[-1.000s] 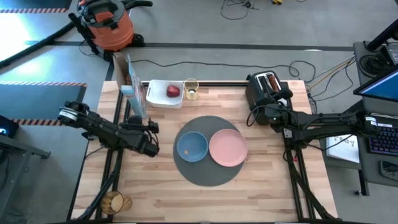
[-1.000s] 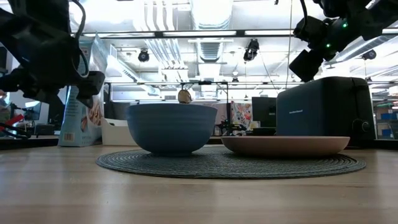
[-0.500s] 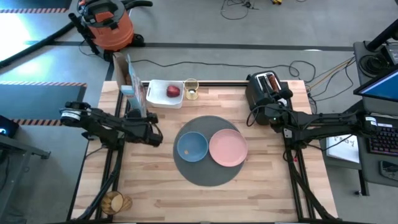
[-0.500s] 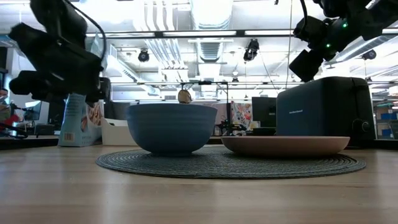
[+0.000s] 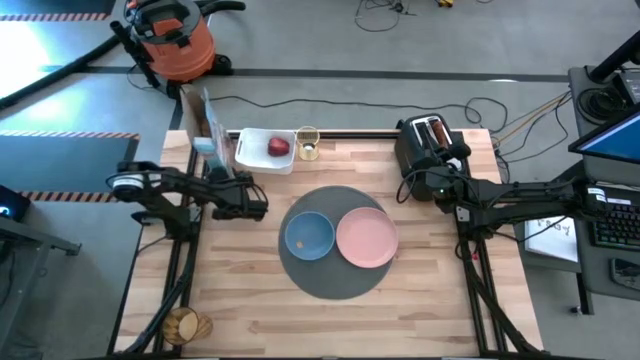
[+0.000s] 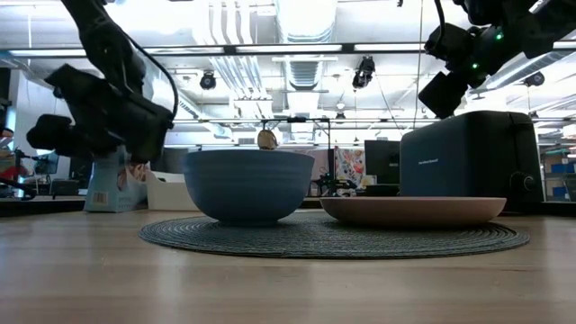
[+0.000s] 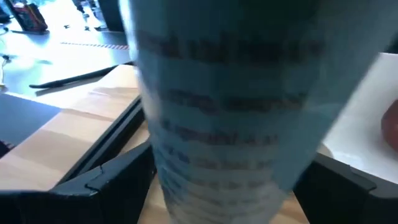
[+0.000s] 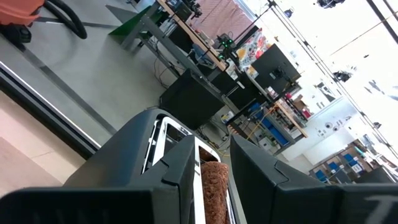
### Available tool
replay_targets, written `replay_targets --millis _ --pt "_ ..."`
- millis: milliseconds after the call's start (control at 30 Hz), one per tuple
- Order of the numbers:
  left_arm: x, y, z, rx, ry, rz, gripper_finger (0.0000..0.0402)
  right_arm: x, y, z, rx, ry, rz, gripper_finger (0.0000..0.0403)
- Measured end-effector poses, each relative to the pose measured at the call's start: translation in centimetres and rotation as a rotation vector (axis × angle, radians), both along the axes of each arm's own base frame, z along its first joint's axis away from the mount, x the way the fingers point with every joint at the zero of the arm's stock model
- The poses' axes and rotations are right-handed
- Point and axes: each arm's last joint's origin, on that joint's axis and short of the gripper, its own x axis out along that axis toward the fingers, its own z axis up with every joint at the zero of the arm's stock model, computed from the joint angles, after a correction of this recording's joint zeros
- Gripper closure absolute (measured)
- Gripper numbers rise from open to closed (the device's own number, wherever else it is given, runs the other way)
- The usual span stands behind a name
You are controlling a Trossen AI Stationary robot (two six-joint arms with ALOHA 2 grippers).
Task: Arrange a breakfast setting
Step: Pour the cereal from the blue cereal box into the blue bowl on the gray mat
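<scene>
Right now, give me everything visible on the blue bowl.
The blue bowl is round, matte blue, and looks ceramic or plastic. It stands upright on the left half of the round dark grey mat, beside the pink plate; from above their rims look close, and contact cannot be told. The overhead view shows a small orange speck inside it. From table height it has deep curved walls and a narrow foot. Neither tool touches it.

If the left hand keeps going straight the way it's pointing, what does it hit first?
Most likely the blue cereal box: it fills the view just ahead of the left hand, between its open fingers, though the exact gap is unclear.
</scene>
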Motion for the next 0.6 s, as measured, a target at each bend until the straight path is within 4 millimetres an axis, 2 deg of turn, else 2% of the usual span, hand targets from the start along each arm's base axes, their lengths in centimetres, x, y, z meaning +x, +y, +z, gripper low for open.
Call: replay_targets --millis 167,467,600 --pt "0.0 0.5 -0.5 -0.008 0.026 0.030 0.0108 0.0 0.0 0.0 0.000 0.000 0.000 0.0310" --pt "-0.2 1.2 -1.3 0.008 0.050 0.075 0.0244 0.0 0.0 0.0 0.000 0.000 0.000 0.0310" --pt "-0.2 1.1 -1.2 0.013 0.030 0.082 0.0287 0.0 0.0 0.0 0.000 0.000 0.000 0.0310"
